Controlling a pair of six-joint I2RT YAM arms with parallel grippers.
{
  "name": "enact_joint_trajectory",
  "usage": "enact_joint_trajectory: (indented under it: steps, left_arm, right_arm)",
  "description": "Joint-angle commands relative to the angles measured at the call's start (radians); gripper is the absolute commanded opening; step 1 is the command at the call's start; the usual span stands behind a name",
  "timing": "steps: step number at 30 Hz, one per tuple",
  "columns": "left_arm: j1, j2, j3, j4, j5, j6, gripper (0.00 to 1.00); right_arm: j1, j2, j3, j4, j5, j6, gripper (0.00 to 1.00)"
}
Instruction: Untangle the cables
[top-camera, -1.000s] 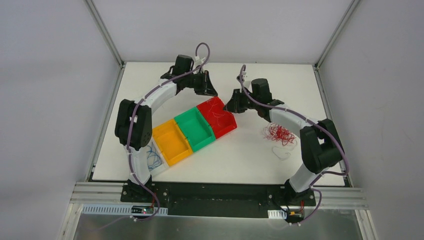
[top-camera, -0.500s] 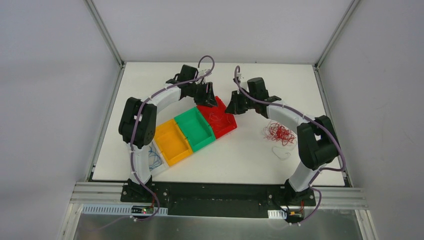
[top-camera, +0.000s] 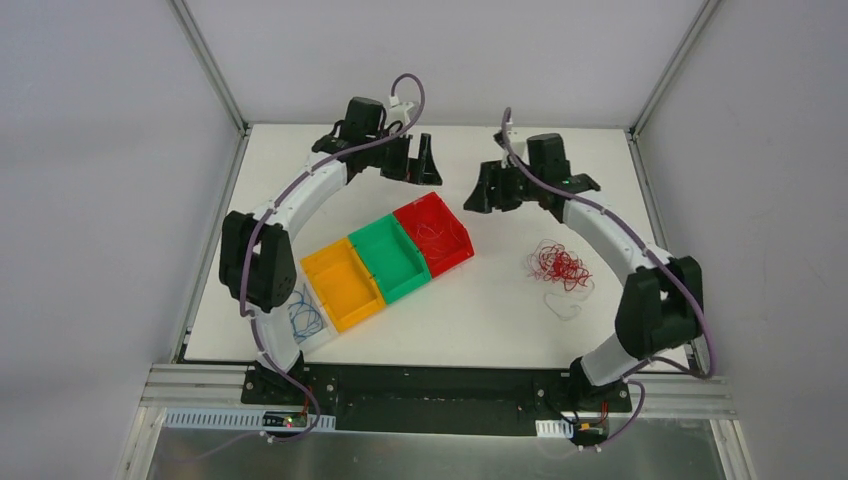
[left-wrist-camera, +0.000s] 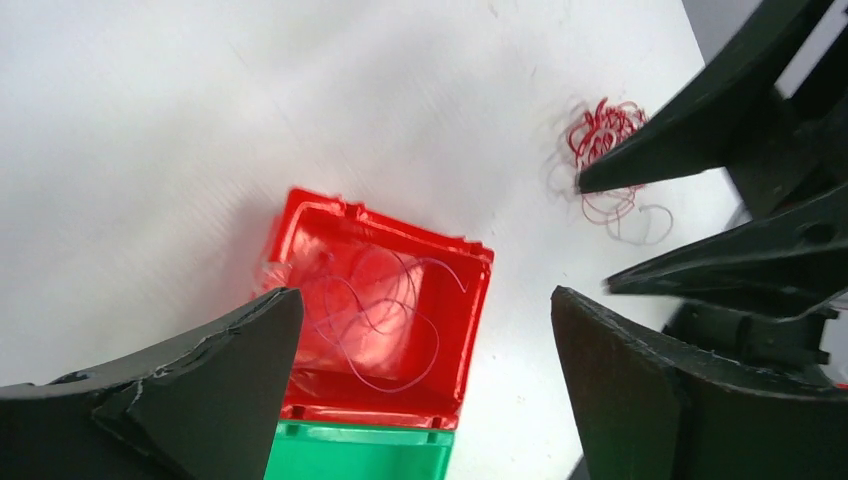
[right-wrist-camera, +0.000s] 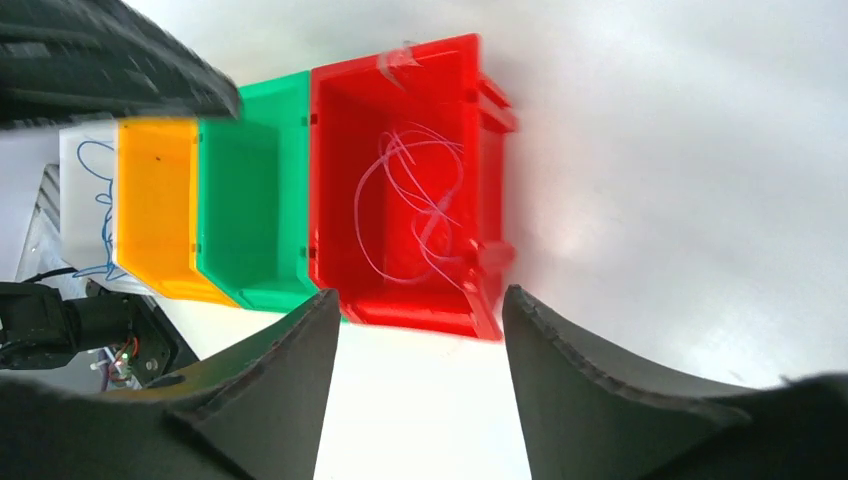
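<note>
A pale, hair-thin cable (left-wrist-camera: 385, 310) lies curled loose inside the red bin (top-camera: 455, 250), also seen in the right wrist view as cable (right-wrist-camera: 415, 200) in the red bin (right-wrist-camera: 330, 160). A tangle of red cables (top-camera: 558, 265) sits on the table to the right, with a white loop (top-camera: 563, 303) at its near side. A blue cable (top-camera: 303, 318) lies in the white bin. My left gripper (top-camera: 425, 162) hangs open and empty above the bin's far end, its jaws wide (left-wrist-camera: 423, 295). My right gripper (top-camera: 482, 192) is also open and empty (right-wrist-camera: 420, 292), just right of the bin.
A green bin (top-camera: 390, 258), a yellow bin (top-camera: 343, 283) and a white bin (top-camera: 296, 300) continue the diagonal row from the red one toward the near left. The right gripper's fingers (left-wrist-camera: 700, 120) cross the left wrist view, close to the left gripper.
Both grippers were shut over the red bin, dipped toward it, then opened and drew up and back. The pale cable now lies free in the bin.
</note>
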Motion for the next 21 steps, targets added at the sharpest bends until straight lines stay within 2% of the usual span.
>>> enact_joint_trajectory:
  steps: [1,4,6,9,12,16,21]
  left_arm:
    - [0.006,-0.059,0.101,-0.033,-0.026,0.140,0.99]
    - [-0.035,-0.013,0.161,-0.036,0.054,0.150,0.99]
    - [-0.107,0.025,0.201,-0.036,0.070,0.187,0.99]
    - [-0.246,0.107,0.275,-0.035,0.097,0.214,0.93]
    - [-0.353,0.246,0.376,-0.030,0.147,0.177,0.81]
    - [-0.447,0.390,0.485,-0.009,0.174,0.102,0.66]
    - [-0.502,0.455,0.459,0.058,0.087,0.004,0.65]
  right_arm:
    - [-0.116,-0.172,0.059,-0.294,-0.021,-0.152,0.64]
    - [-0.220,-0.228,0.049,-0.526,0.002,-0.237,0.63]
    - [-0.303,-0.267,0.002,-0.646,0.037,-0.298,0.60]
    - [-0.426,-0.328,-0.096,-0.743,0.097,-0.372,0.59]
    - [-0.531,-0.356,-0.173,-0.770,0.122,-0.390,0.58]
    - [-0.590,-0.315,-0.203,-0.781,0.145,-0.390,0.55]
    - [-0.599,-0.266,-0.194,-0.696,0.146,-0.326,0.53]
